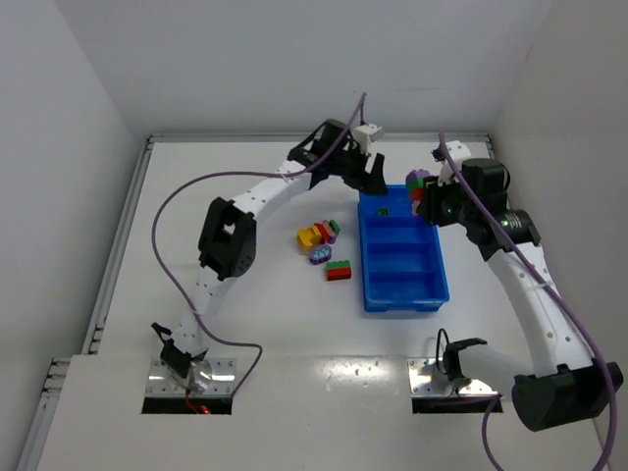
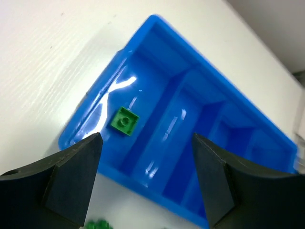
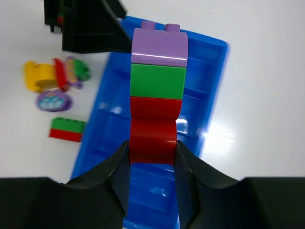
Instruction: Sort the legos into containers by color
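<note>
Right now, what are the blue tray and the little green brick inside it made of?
The blue tray looks like glossy moulded plastic: bright white glints streak its walls and floor. The green brick also seems to be plastic, but with a duller, smoother finish: even colour, crisp edges, hollow underside facing up.

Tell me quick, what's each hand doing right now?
Left hand: open, empty.
Right hand: closed on a stacked purple, green and red plastic brick tower.
</note>
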Tool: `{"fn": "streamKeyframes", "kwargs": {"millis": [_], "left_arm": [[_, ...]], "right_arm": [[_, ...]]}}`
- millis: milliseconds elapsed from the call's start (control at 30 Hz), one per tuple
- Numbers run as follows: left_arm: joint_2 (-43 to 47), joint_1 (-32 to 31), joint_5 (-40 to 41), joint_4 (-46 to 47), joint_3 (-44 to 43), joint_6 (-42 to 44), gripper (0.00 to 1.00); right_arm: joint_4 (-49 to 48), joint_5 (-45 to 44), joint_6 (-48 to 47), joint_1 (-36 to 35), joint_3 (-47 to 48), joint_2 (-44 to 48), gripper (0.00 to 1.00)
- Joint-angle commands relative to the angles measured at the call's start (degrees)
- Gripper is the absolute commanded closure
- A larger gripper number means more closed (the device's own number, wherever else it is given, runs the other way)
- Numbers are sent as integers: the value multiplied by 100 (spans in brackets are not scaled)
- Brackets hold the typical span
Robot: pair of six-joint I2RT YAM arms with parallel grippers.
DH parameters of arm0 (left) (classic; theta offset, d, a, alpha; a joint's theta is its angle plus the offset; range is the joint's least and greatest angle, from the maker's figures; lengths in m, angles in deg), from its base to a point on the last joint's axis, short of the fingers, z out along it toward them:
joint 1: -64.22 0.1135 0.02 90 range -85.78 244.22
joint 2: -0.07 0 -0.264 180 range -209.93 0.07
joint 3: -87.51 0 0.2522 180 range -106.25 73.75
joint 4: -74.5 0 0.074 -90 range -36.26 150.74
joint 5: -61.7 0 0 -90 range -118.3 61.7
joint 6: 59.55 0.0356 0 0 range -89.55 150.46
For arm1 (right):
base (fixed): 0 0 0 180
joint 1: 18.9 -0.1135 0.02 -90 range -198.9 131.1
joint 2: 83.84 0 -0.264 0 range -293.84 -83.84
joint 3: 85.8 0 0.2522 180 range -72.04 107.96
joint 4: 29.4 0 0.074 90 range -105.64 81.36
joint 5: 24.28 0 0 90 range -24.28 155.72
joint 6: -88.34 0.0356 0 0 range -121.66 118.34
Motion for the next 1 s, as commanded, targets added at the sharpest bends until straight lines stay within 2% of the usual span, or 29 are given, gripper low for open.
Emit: {"fn": "streamKeyframes", "kwargs": {"millis": [0, 33, 67, 167, 200, 267, 333, 400, 500, 533, 600, 667, 700, 800, 967], "left_arm": [[1212, 785, -1290, 517, 341, -50, 18], [1336, 1006, -1598, 517, 430, -207, 18], [1511, 1243, -2480, 613, 492, -322, 17], [1723, 2228, -3487, 675, 729, -718, 17], [1837, 2448, -4056, 675, 730, -771, 17], [1925, 3009, -4708, 675, 887, -858, 17], [2092, 3388, -4983, 675, 1176, -921, 15], [2241, 3565, -5160, 675, 1466, -868, 14], [2741, 3680, -5231, 675, 2422, -369, 13], [2821, 3680, -5170, 675, 2609, -289, 13], [2893, 3680, -5169, 675, 2891, -235, 13], [3006, 3567, -5169, 675, 3207, -130, 13], [3007, 3566, -5073, 675, 3208, -77, 13], [3164, 3513, -4862, 440, 3314, 283, 13], [3165, 3461, -4748, 88, 3183, 661, 14]], "right_arm": [[-545, 1545, -342, 18, 67, -150, 100], [-546, 2166, -543, 18, 138, -264, 100], [-546, 2416, -623, 18, 269, -543, 100], [-407, 3453, -983, 18, 611, -1037, 100], [-406, 3690, -1089, 18, 691, -1352, 100], [-353, 4350, -1317, 18, 884, -1643, 100], [-353, 4842, -1572, -96, 1095, -2116, 100], [-283, 5324, -1767, -157, 1525, -2504, 100], [41, 6125, -1951, -271, 2533, -3609, 100], [130, 6127, -1951, -368, 2764, -3613, 100], [384, 6390, -1899, -482, 3273, -4279, 100], [954, 6591, -1899, -649, 4326, -4928, 100], [957, 6593, -1899, -702, 4548, -5123, 100], [1141, 6734, -1776, -852, 4910, -5459, 100], [886, 6734, -1626, -1072, 4796, -5512, 100]]}}
